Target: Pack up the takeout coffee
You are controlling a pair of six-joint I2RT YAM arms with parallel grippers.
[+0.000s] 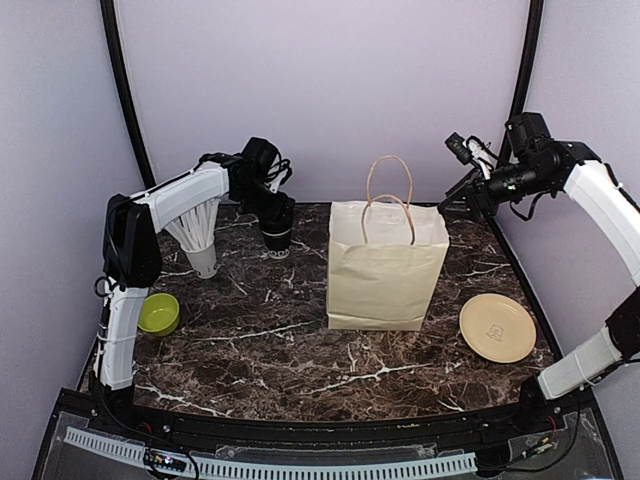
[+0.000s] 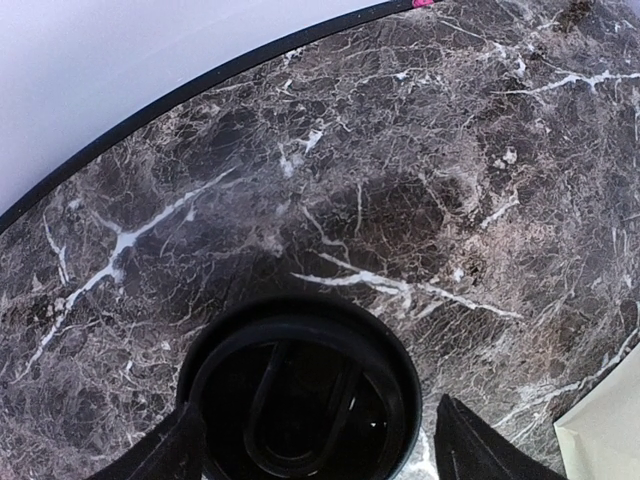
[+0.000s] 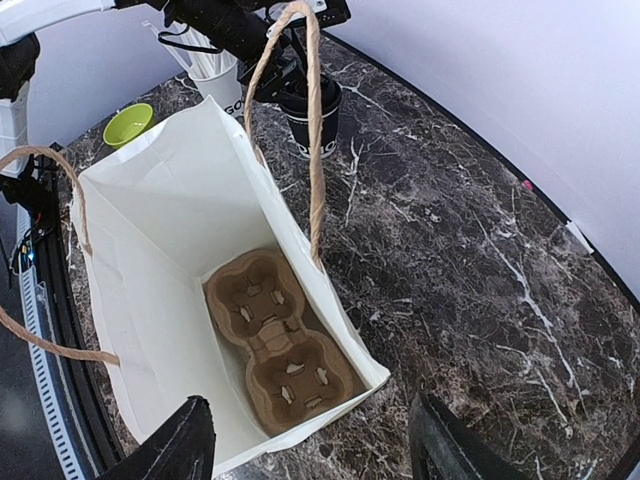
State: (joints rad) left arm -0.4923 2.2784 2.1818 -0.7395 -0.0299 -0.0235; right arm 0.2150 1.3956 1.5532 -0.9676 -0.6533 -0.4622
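Note:
The takeout coffee (image 1: 277,237), a dark-sleeved cup with a round black lid (image 2: 300,395), stands on the marble table at the back left. It also shows in the right wrist view (image 3: 316,122). My left gripper (image 1: 274,212) is right over it, open, with one finger on each side of the lid (image 2: 315,452); a gap shows beside the right fingertip (image 2: 478,448). The cream paper bag (image 1: 386,262) stands open mid-table with a cardboard cup carrier (image 3: 280,350) on its bottom. My right gripper (image 1: 462,195) hovers open and empty above the bag's right end (image 3: 310,455).
A pale cup of white straws (image 1: 202,250) stands just left of the coffee. A lime-green bowl (image 1: 158,313) sits at the left edge. A tan plate (image 1: 497,327) lies right of the bag. The bag's rope handles (image 3: 313,120) stand upright.

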